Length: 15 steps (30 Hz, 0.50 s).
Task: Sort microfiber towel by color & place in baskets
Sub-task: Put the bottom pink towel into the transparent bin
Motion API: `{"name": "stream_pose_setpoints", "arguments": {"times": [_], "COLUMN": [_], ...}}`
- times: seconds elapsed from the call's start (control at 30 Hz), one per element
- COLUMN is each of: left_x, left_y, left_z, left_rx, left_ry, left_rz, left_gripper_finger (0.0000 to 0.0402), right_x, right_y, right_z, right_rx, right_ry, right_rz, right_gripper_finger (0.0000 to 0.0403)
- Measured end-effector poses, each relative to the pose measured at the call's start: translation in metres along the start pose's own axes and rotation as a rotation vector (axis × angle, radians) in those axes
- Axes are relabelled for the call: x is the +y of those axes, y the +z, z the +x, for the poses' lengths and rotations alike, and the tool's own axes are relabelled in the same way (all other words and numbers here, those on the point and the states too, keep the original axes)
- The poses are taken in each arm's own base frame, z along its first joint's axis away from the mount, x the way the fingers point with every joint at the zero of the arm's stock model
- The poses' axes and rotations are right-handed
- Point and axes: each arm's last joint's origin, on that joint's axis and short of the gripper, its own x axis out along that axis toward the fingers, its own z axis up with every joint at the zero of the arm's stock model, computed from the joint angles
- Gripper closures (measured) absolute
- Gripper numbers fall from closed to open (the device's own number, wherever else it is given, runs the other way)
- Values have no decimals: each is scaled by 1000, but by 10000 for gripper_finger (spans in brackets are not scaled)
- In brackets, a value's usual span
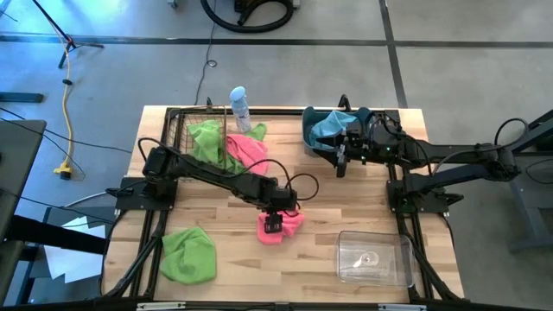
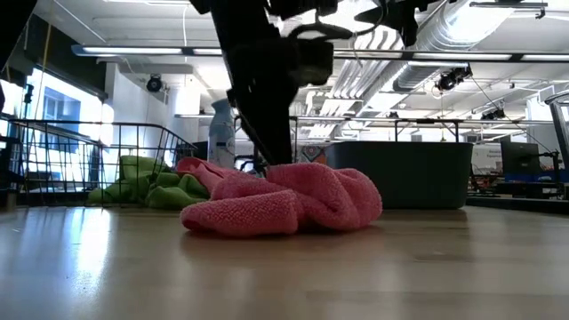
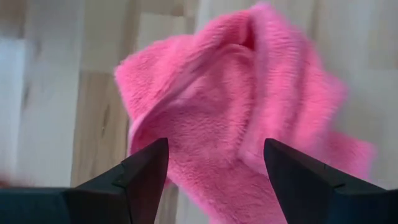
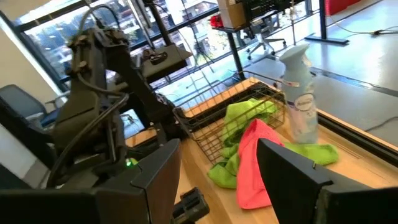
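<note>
A crumpled pink towel (image 1: 292, 223) (image 2: 284, 200) lies on the table's middle. My left gripper (image 1: 275, 223) (image 3: 214, 146) hangs open close above it, pointing steeply down, one finger over each side of the towel (image 3: 242, 93). A lime green towel (image 1: 188, 253) lies flat near the front left. At the far left, the black wire basket (image 1: 177, 130) holds a green towel (image 1: 206, 138), and another pink towel (image 1: 246, 147) drapes over its rim. The grey-blue tub (image 1: 309, 138) holds a teal towel (image 1: 333, 125). My right gripper (image 1: 340, 164) (image 4: 214, 155) waits open beside the tub.
A white-and-blue spray bottle (image 1: 240, 108) stands at the far edge beside the wire basket. A clear plastic box (image 1: 402, 259) sits at the front right. Bare wood lies between the pink towel and the clear box.
</note>
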Motion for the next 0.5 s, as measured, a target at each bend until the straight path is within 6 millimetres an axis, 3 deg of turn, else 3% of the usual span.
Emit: {"name": "stream_pose_setpoints", "arguments": {"times": [0.5], "left_x": [-2], "left_y": [-14], "left_z": [54], "left_rx": [174], "left_ry": [38], "left_rz": [-92], "left_gripper_finger": [157], "right_x": [-1], "right_y": [-1], "right_z": [0], "right_rx": [4], "right_ry": [-12], "right_rz": [-2], "right_gripper_finger": [194]}}
